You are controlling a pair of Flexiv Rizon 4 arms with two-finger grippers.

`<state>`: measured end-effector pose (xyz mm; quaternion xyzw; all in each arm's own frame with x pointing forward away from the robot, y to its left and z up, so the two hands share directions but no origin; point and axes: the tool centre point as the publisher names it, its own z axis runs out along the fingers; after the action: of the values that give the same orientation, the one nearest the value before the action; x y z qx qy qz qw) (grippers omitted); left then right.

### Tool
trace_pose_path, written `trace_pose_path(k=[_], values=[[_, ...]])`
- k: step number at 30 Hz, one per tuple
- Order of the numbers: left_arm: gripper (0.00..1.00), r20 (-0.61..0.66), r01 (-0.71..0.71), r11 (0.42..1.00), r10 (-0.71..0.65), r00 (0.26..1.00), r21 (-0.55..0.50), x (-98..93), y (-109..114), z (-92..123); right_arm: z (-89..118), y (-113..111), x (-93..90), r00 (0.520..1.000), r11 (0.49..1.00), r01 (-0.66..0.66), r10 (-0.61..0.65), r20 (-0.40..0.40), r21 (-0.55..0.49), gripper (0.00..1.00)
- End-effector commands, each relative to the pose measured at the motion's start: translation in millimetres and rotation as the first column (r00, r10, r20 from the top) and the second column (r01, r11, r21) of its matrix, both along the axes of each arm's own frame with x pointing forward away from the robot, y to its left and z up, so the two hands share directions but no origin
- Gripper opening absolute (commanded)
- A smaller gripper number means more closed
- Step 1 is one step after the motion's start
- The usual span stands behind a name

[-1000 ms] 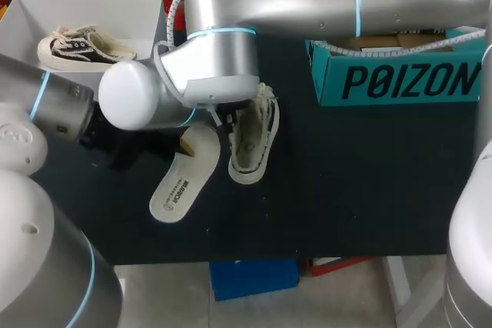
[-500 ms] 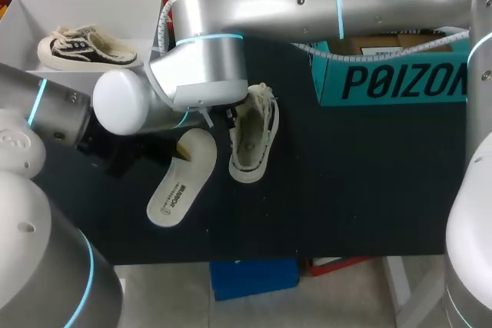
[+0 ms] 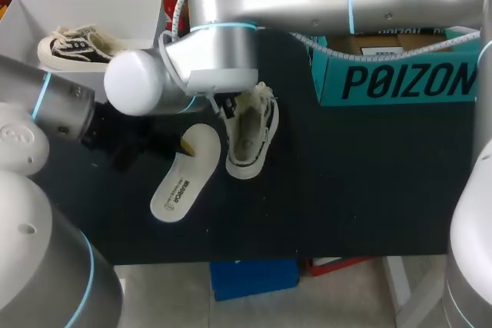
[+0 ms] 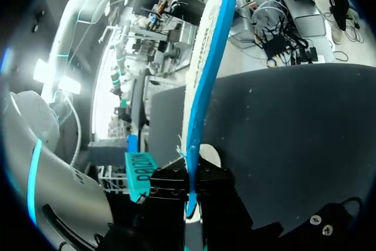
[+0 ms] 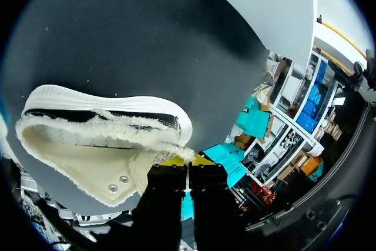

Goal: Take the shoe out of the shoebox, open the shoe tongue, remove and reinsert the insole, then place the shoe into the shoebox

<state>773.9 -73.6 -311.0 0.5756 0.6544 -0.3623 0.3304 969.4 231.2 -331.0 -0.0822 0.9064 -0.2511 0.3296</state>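
One low canvas shoe (image 3: 250, 134) sits out on the dark table (image 3: 346, 182) with its opening upward. It is outside both boxes, just beside the insole (image 3: 183, 178) and well apart from the teal shoebox (image 3: 400, 81). From above, the shoe's upper end shows just beside the right arm's wrist. The right gripper (image 5: 187, 166) is clamped on the frayed edge of the shoe's upper, and only slivers of its yellow tips show. Whether the sole rests flat on the table cannot be made out.

The insole is out of the shoe, printed face up, with both ends in plain view. The left gripper (image 4: 189, 187) is closed on the insole's left edge, near its upper end. The insole runs out edge-on between its black fingers, and a yellow tip shows against it.

A white box (image 3: 23, 13) at the far left corner holds a second shoe (image 3: 77, 45). The teal shoebox's interior is largely screened by the right arm.
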Motion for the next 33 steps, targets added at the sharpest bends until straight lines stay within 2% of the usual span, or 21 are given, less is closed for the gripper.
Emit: trace_pose_path(k=[1,6,13,23,33], values=[[0.0,0.002,-0.006,1.0,0.006,1.0,0.007,-0.2,1.3,1.5,-2.9,-5.9,14.0,0.999,0.999,-0.017,0.019,-0.034,0.052,0.0],[0.0,0.0,-0.011,1.0,0.011,1.0,0.014,0.1,3.2,1.4,-11.6,-7.7,21.7,0.998,0.995,-0.019,0.025,-0.06,0.098,0.0],[0.0,0.001,-0.011,1.0,0.011,1.0,0.021,0.9,3.3,1.1,-26.1,-12.5,20.6,0.996,0.992,-0.022,0.033,-0.087,0.126,0.0],[0.0,0.001,-0.007,1.0,0.007,1.0,0.024,-0.4,0.2,0.7,-34.0,-28.0,25.8,0.994,0.985,0.005,0.013,-0.105,0.171,0.0],[0.0,-0.001,-0.008,1.0,0.008,1.0,0.026,-0.2,0.1,0.7,-43.8,-26.7,31.4,0.994,0.984,0.009,0.01,-0.109,0.177,0.0]])
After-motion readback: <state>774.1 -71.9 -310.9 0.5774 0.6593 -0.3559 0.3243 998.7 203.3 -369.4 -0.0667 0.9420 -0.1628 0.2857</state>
